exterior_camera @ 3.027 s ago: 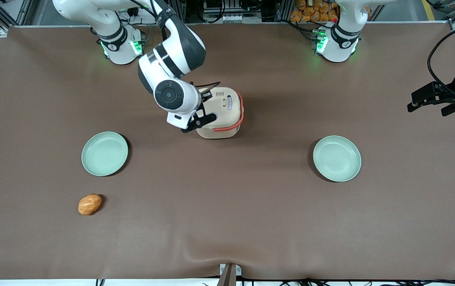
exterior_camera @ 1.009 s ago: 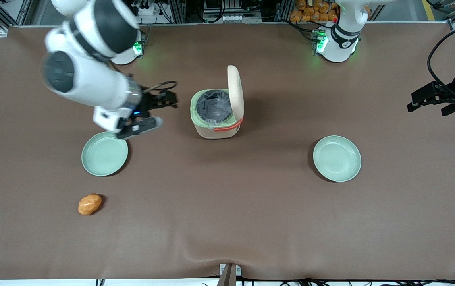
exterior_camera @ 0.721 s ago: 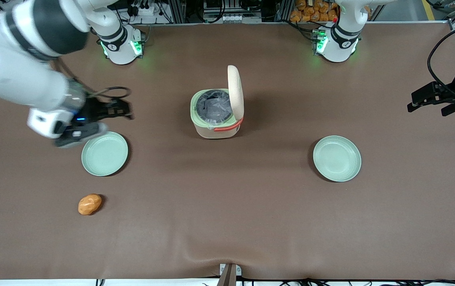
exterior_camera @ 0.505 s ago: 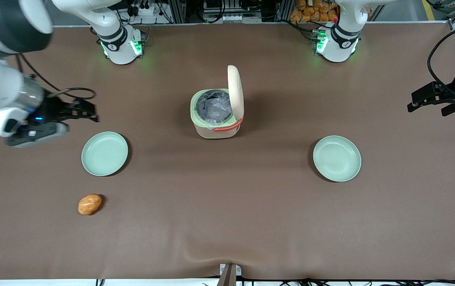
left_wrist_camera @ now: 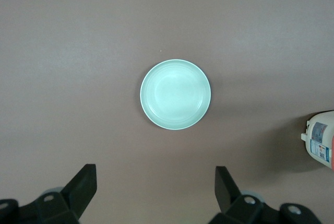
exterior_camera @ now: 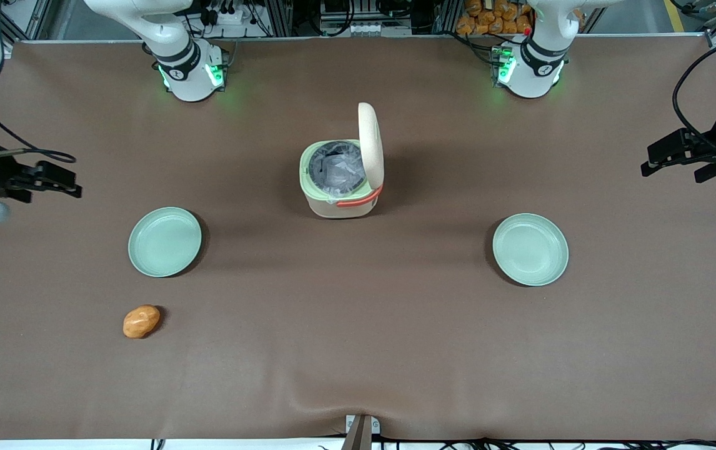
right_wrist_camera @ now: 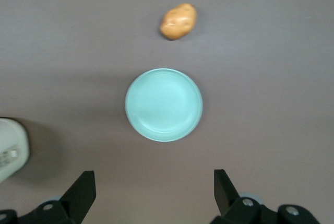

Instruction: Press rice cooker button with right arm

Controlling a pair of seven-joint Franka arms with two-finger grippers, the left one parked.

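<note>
Lid (exterior_camera: 370, 142) upright, the rice cooker (exterior_camera: 340, 203) sat mid-table with its silvery pot exposed, so I judged the press done. The right arm's gripper (exterior_camera: 65, 181) hung well apart from it at the working arm's end of the table, fingers spread wide, holding nothing. To finish well, I wanted it parked high, clear of the plate (right_wrist_camera: 164, 104) and orange lump (right_wrist_camera: 178, 21). The cooker's label was too small for me to read.

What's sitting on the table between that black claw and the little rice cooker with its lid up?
In the front view, only bare brown table lies between the gripper and the rice cooker. The mint-green plate sits nearer the camera, off that line.
</note>
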